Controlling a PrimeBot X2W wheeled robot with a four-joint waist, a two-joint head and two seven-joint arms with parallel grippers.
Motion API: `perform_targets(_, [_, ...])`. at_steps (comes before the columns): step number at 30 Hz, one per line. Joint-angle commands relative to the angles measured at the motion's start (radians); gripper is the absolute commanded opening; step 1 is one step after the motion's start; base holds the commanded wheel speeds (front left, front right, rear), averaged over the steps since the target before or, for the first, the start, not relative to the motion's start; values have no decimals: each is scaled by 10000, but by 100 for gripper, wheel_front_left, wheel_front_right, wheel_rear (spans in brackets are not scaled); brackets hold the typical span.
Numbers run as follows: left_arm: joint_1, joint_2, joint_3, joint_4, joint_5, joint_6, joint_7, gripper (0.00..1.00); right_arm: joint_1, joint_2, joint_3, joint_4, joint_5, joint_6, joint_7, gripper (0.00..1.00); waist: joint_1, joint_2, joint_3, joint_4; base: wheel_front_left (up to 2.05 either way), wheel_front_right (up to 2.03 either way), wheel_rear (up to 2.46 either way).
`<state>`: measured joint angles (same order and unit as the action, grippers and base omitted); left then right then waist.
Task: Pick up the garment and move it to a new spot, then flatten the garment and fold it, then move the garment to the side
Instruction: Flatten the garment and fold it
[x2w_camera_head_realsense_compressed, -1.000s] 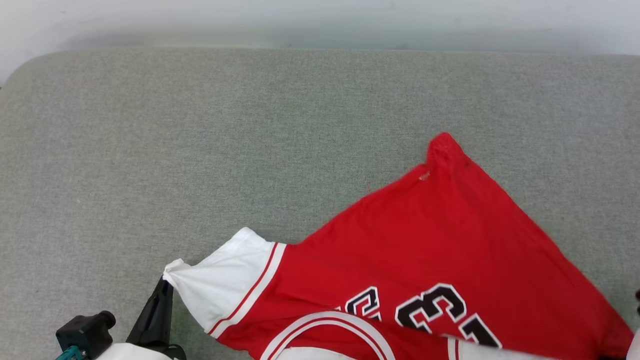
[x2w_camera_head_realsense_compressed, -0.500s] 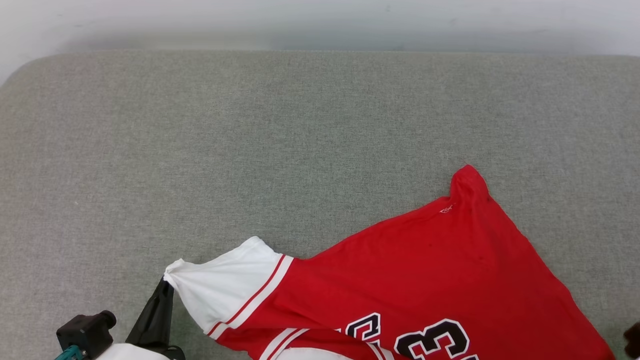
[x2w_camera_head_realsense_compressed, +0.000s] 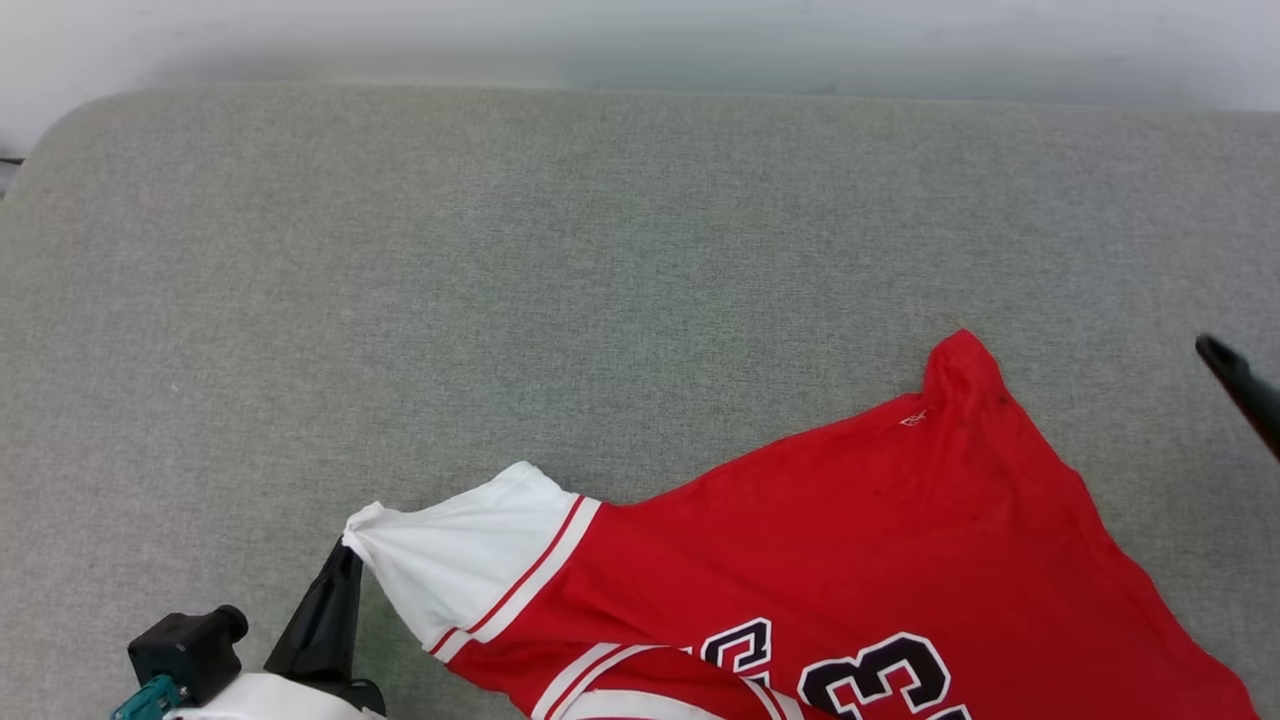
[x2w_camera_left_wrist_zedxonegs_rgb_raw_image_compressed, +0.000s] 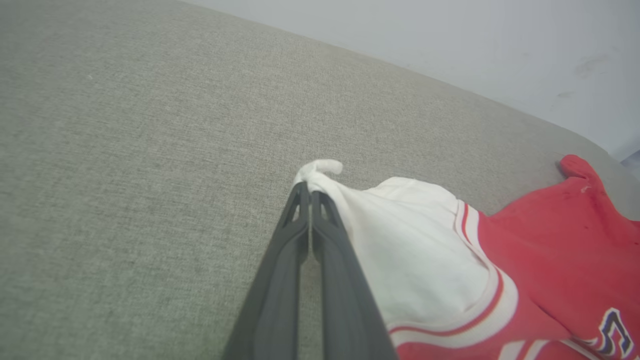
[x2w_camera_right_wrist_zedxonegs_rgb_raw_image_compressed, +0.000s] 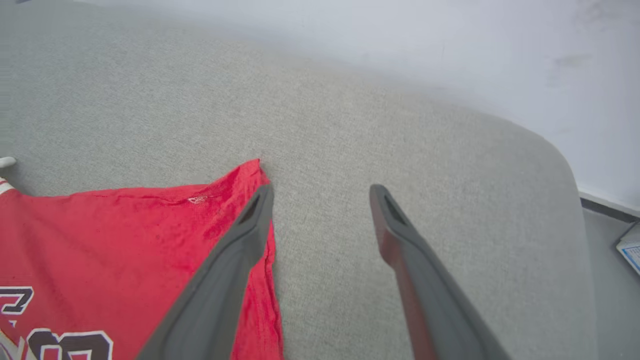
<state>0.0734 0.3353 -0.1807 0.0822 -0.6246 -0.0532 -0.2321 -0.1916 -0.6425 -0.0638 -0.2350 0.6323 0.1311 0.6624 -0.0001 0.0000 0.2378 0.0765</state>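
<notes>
Grey padded cushion (x2w_camera_head_realsense_compressed: 600, 250) is carrying the shirt (x2w_camera_head_realsense_compressed: 900, 530), lying at its near right. The left gripper (x2w_camera_left_wrist_zedxonegs_rgb_raw_image_compressed: 310, 187) is pinching the white sleeve (x2w_camera_left_wrist_zedxonegs_rgb_raw_image_compressed: 410, 240) tip, while the right gripper (x2w_camera_right_wrist_zedxonegs_rgb_raw_image_compressed: 320, 192) is gaping wide beside the hem corner (x2w_camera_right_wrist_zedxonegs_rgb_raw_image_compressed: 250, 172). Being soft, light and floppy, it is likely wanting corner grips.
</notes>
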Motion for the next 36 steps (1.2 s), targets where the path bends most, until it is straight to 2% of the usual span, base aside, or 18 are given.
perform_targets(1, [-156,-12,-23,-55,58,-2,-10,0,-483,-101,217,-130,-101,-8,252,100,1,0,91,86,0,0,0])
perform_targets(6, [-419,-76,-201,-114,143,-49,4,0,-2147,-441,1639,-116,-170,-9,1667,100,1,0,371,351,0,0,0])
perform_targets(11, [-737,-172,-368,-109,205,-120,-35,0,-3546,-704,3159,666,30,-9,3309,100,1,0,683,631,0,0,0])
perform_targets(15, [-1017,-264,-543,-52,241,-185,-77,0,-4431,-770,4249,1394,1,-9,4073,100,1,0,953,883,0,0,0])
perform_targets(25, [-1602,-525,-863,134,356,-348,-175,0,-5430,-840,6176,3539,-106,-9,4094,100,1,0,1625,1461,0,0,0])
perform_targets(28, [-1722,-575,-913,182,379,-370,-182,0,-5379,-785,6362,3998,26,-9,4026,100,1,0,1740,1554,0,0,0])
perform_targets(36, [-1953,-674,-1005,422,396,-455,-258,0,-4719,-922,7972,4712,481,15,3787,100,1,0,1887,1639,0,0,0])
